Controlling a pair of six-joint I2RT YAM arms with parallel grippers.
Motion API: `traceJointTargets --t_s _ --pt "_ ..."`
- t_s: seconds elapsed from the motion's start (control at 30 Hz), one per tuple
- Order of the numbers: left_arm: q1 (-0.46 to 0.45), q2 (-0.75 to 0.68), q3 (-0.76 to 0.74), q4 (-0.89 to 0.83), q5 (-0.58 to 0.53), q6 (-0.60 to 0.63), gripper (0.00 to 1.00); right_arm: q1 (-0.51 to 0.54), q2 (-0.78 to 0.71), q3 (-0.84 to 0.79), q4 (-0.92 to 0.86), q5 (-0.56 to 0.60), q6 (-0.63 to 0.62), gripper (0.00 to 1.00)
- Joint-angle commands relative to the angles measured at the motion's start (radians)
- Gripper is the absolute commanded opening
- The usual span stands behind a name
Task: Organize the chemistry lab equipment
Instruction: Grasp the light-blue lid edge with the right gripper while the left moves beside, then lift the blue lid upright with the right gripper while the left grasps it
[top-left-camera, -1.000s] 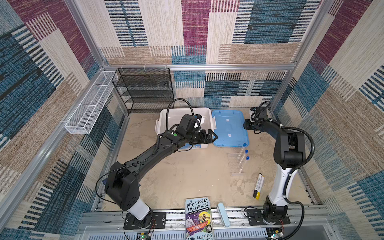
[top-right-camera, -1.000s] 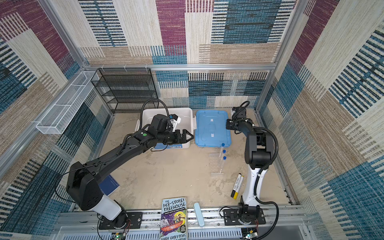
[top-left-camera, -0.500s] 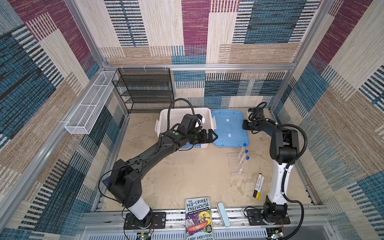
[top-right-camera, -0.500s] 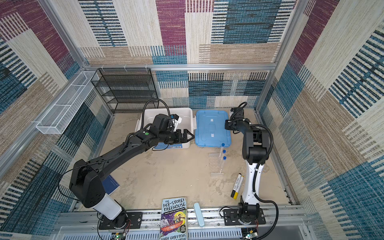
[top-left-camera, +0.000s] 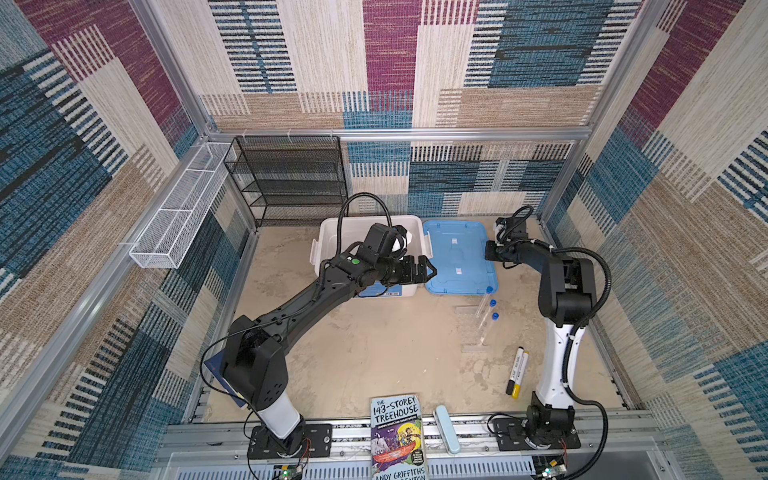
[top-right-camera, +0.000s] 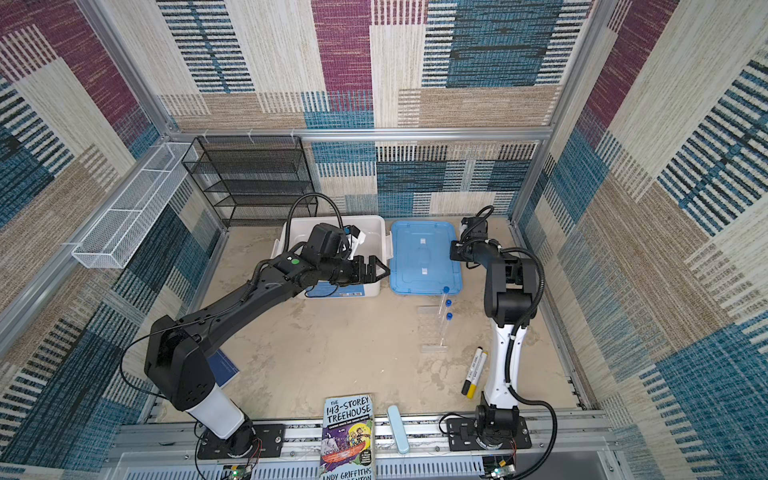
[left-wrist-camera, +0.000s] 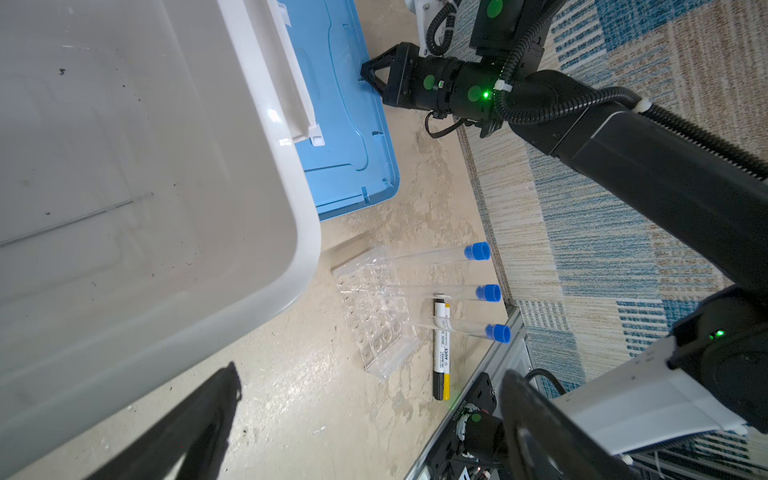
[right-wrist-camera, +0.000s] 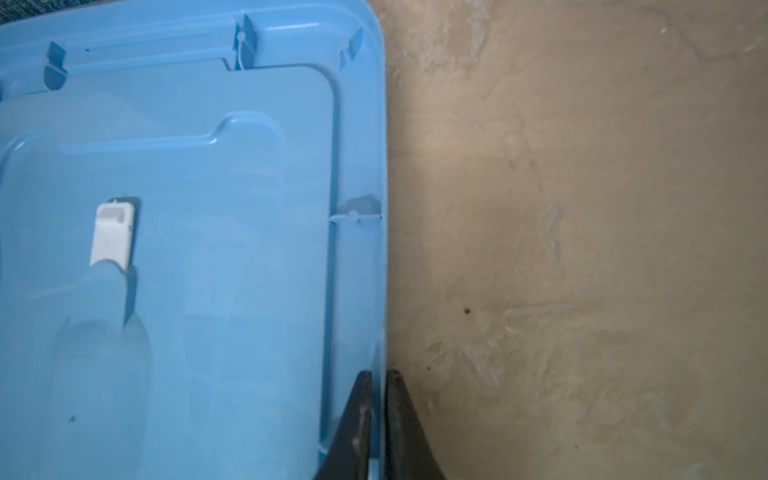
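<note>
Two jaws of the left gripper (top-left-camera: 427, 270) spread wide, nothing between them, poised above the lid-side rim of a smooth white plastic bin (top-left-camera: 353, 226). On the bin's floor beneath that gripper, one thin glass stick (left-wrist-camera: 75, 218), straight and hair-fine, lying flat. Ahead of the open fingertips and lower, on the mottled beige table (top-left-camera: 374, 353): a clear rack (left-wrist-camera: 376, 316) of glossy moulded plastic, dimpled with round holes, carrying three blue-capped clear tubes (left-wrist-camera: 436, 291). Slim cylinders, in one row along the rack's edge, long axes parallel, capped ends away from the rack. Just past the rack, black and yellow markers (left-wrist-camera: 441, 353), side by side, lying flat. Behind the rack, beside the bin, a sky-blue lid (right-wrist-camera: 187, 249), flat, round-cornered, ribbed near its edge. Right gripper (right-wrist-camera: 380, 374) pinched narrow on that lid's raised rim, one black finger inside, one outside. Tubes and rack well apart from it, back toward its arm's base.
</note>
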Motion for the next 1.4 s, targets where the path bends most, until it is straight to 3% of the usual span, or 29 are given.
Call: traceJointTargets --t_s 0.0,0.33,0.7,0.9,1.17,1.37 --pt "0.000 -0.001 0.008 -0.031 -0.003 0.030 0.99 0.001 -0.022 -0.045 -0.003 -0.002 0.004 0.08" --pt "0.001 0.023 0.057 -0.044 -0.023 0.032 0.99 -0.017 -0.129 -0.122 0.068 0.009 -0.002 0.00" --pt "0.001 0.033 0.103 -0.018 -0.013 0.130 0.99 -0.030 -0.336 -0.213 0.157 0.034 0.034 0.00" --pt "0.002 0.021 0.131 -0.020 -0.025 0.160 0.99 -0.035 -0.458 -0.258 0.178 0.107 0.055 0.00" --pt "0.015 0.001 0.149 -0.001 -0.017 0.187 0.99 -0.075 -0.623 -0.285 0.199 0.034 0.097 0.00" --pt "0.069 -0.080 0.090 0.132 0.029 0.211 0.99 -0.074 -0.768 -0.297 0.186 -0.047 0.125 0.00"
